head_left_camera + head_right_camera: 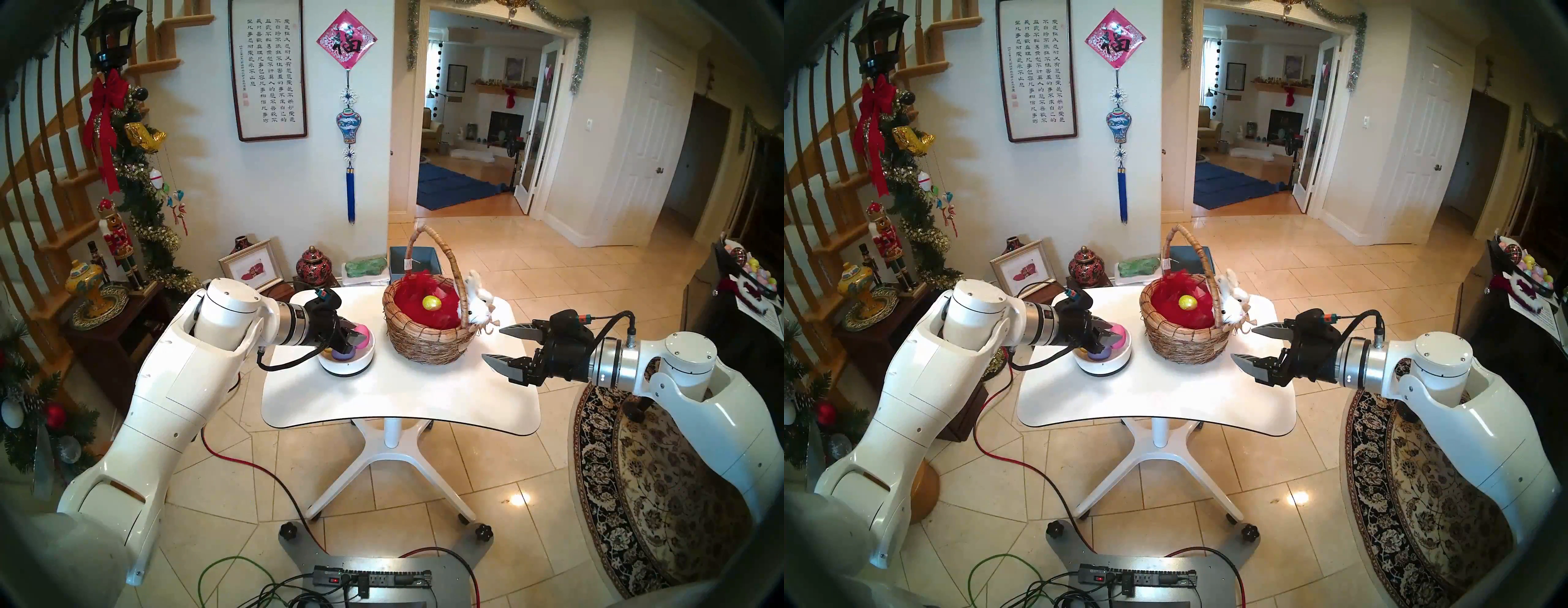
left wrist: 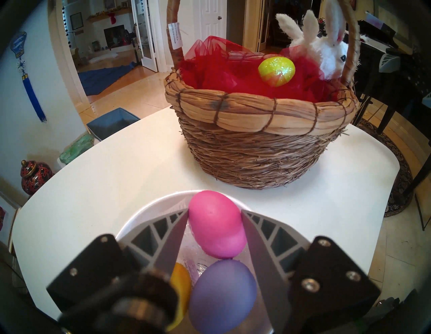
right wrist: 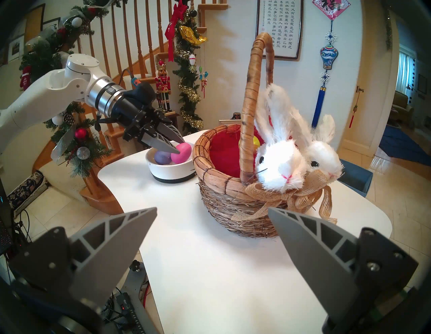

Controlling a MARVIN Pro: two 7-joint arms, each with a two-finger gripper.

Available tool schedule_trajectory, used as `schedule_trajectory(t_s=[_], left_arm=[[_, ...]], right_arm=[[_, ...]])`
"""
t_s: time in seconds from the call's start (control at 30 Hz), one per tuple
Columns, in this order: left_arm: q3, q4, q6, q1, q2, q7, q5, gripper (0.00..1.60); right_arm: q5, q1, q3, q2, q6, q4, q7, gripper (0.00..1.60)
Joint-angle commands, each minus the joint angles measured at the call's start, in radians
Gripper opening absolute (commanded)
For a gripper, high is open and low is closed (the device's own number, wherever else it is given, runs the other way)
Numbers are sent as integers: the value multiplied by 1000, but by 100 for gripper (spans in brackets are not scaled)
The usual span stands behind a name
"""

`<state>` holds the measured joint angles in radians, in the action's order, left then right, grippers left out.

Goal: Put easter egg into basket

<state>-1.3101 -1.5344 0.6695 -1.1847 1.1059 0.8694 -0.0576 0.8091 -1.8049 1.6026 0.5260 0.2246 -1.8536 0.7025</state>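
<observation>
Pink egg (image 2: 215,229) sitting in the white bowl (image 3: 171,173) between the left gripper (image 2: 214,225) fingers, on the white table (image 1: 399,395).

Cables and a power strip (image 1: 373,579) are lying on the tiled floor nearest me, a patterned rug (image 1: 645,501) spreading out to the right. Left gripper is reaching into the bowl, its narrowly parted fingers flanking the pink egg; whether they are pinching it I cannot tell. A purple egg (image 2: 222,296) is lying alongside. Right gripper (image 1: 494,344) is hovering spread wide and empty beside the basket (image 1: 428,339), where a yellow egg (image 1: 432,302) is resting on red mesh. Beyond, a garlanded staircase (image 1: 55,140) is rising.
</observation>
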Motion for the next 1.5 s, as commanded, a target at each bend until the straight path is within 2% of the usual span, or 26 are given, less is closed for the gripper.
schedule_trajectory(t_s=[0.0, 0.13, 0.27, 0.5, 0.9, 1.47], left_arm=[[0, -15, -17, 4, 4, -22, 14, 124], [2, -29, -38, -8, 3, -44, 24, 136], [0, -33, -35, -12, 5, -42, 24, 124], [0, -29, -17, -4, 5, -15, 14, 118], [12, -14, 1, 9, 6, 7, 21, 115], [23, 40, 7, 37, 25, -8, 40, 117]], right_arm=[[1, 1, 9, -2, -2, -1, -1, 160], [1, 1, 9, -2, -2, -1, -1, 160], [1, 1, 9, -2, -2, -1, -1, 160], [1, 1, 9, -2, -2, -1, -1, 160], [2, 1, 9, -2, -2, -1, -1, 160], [1, 1, 8, -2, -2, -1, -1, 160]])
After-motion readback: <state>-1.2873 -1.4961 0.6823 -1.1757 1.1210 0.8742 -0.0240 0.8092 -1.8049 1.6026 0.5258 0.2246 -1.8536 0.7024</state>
